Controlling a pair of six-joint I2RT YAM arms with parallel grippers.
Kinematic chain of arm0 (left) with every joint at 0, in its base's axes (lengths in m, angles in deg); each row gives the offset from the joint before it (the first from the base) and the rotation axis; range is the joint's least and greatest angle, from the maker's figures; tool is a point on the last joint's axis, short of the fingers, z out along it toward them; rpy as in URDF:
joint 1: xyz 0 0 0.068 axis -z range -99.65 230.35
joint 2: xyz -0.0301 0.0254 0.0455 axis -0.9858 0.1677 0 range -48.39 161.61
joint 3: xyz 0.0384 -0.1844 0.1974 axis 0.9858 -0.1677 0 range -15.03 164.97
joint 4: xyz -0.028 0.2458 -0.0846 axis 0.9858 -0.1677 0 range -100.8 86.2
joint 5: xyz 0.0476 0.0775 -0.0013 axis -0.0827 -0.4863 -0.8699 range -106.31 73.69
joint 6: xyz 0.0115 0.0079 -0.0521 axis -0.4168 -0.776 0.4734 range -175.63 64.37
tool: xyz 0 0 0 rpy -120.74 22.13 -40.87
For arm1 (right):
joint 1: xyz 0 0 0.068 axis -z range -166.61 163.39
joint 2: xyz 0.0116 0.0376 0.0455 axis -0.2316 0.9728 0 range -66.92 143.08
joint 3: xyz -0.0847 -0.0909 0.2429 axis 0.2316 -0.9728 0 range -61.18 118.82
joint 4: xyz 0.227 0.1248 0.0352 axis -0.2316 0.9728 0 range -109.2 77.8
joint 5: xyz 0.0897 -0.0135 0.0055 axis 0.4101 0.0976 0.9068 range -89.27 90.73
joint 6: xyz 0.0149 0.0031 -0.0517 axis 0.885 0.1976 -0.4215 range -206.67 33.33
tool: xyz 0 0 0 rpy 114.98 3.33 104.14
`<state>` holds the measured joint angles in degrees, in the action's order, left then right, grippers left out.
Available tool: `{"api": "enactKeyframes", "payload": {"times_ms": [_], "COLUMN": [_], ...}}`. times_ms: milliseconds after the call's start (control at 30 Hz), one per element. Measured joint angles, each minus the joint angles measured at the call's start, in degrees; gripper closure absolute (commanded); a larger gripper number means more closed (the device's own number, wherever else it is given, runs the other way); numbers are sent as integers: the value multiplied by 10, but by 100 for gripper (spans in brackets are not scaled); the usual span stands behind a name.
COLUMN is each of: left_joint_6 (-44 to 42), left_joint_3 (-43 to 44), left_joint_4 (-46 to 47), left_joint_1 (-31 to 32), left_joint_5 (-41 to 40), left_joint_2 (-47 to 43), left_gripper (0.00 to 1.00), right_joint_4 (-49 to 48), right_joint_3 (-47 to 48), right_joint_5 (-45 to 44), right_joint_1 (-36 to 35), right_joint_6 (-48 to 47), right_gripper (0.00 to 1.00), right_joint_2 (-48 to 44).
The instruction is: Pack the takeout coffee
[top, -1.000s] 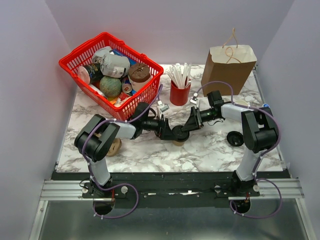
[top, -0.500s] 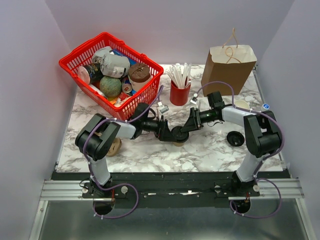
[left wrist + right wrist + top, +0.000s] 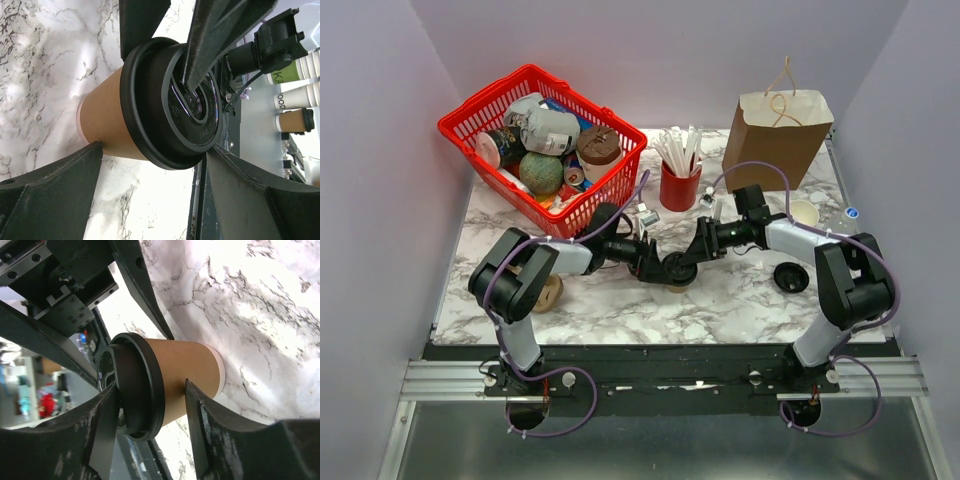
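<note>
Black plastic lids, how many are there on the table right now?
2. One round black plastic lid caps the small brown paper cup in the middle; a loose black lid lies on the marble table to its right. The red plastic basket may hide more.

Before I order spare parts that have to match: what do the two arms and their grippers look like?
Both the left arm and right arm are black at the joints with pale grey links, and each carries a looping purple cable. The left gripper and right gripper end in black, tapering fingers with a rough matte surface.
</note>
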<state>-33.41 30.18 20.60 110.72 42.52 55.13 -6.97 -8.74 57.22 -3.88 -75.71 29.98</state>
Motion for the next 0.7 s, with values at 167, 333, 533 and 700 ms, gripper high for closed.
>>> {"api": "enactKeyframes", "payload": {"times_ms": [167, 333, 533, 700], "left_joint_6": [-2, -2, -14, -38], "left_joint_3": [-11, -7, 19, 44], "left_joint_4": [-3, -9, -40, -75], "left_joint_1": [0, 0, 0, -1], "left_joint_5": [-1, 0, -3, -13], "left_joint_2": [-12, -12, -12, -14], "left_gripper": [6, 4, 3, 2], "right_joint_4": [14, 50, 90, 125], "right_joint_3": [3, 16, 44, 78], "right_joint_5": [-15, -19, -22, -20], "right_joint_1": [-22, -23, -18, -10], "right_joint_6": [-43, -72, -91, -122], "right_gripper": [27, 22, 17, 15], "right_joint_2": [-19, -19, -17, -17]}}
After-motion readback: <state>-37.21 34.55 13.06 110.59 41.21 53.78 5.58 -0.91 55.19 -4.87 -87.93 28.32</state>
